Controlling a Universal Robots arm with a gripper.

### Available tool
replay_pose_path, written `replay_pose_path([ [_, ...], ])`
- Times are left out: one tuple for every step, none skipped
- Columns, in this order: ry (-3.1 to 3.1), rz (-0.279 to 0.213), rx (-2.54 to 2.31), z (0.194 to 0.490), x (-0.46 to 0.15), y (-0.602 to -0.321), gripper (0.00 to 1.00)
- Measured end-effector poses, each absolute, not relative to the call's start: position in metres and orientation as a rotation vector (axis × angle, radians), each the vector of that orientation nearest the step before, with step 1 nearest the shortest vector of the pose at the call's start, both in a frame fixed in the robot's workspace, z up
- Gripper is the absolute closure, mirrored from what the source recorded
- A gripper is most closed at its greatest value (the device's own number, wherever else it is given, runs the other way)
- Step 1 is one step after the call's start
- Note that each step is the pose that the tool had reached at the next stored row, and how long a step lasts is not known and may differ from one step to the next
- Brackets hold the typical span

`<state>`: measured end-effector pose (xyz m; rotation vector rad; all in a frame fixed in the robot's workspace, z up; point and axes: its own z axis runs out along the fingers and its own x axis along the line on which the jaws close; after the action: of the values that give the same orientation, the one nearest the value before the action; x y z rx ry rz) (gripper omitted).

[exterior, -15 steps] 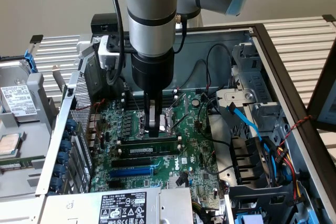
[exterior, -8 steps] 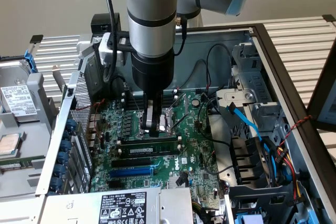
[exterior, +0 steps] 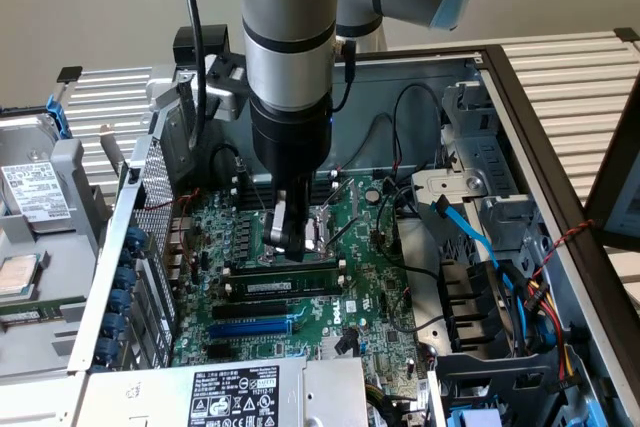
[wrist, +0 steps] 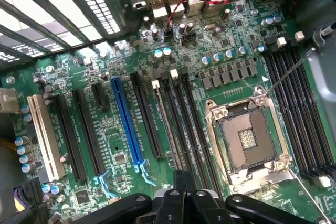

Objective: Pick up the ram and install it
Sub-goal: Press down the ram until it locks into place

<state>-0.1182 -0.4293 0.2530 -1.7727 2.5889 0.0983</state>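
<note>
- Green motherboard (exterior: pixel 370 277) inside the open computer case (exterior: pixel 520 117).
- Blue slot (wrist: pixel 126 124) beside long black slots (wrist: pixel 149 119).
- Empty CPU socket (wrist: pixel 247 137), perhaps, at 3 o'clock of them.
- Blue cable (exterior: pixel 470 237).

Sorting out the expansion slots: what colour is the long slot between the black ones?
Blue: the long slot shows clearest in the wrist view, on the green motherboard.

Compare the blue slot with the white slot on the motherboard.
Colour: the blue slot is bright blue, while the white slot is cream-white.
Place: the blue slot lies nearer the processor socket, while the white slot sits at the far end of the row, with three black slots between them.
Shared: both are long, narrow and empty, and they run parallel on the green motherboard.
</note>
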Motion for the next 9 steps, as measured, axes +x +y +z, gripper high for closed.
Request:
replay_pose_path([
  [2.604, 0.098, -1.749, 0.2529, -0.1181, -0.4293, 0.88],
  [2.619, 0.098, -1.725, 0.2528, -0.1181, -0.4293, 0.88],
  [2.635, 0.098, -1.701, 0.2527, -0.1181, -0.4293, 0.88],
  [2.649, 0.098, -1.677, 0.2526, -0.1181, -0.4293, 0.88],
  [2.664, 0.098, -1.652, 0.2525, -0.118, -0.4293, 0.88],
  [2.678, 0.098, -1.628, 0.2524, -0.118, -0.4293, 0.88],
  [2.693, 0.098, -1.603, 0.2523, -0.118, -0.4293, 0.88],
  [2.707, 0.098, -1.577, 0.2522, -0.1179, -0.4293, 0.88],
  [2.721, 0.098, -1.553, 0.2521, -0.1179, -0.4293, 0.88],
])
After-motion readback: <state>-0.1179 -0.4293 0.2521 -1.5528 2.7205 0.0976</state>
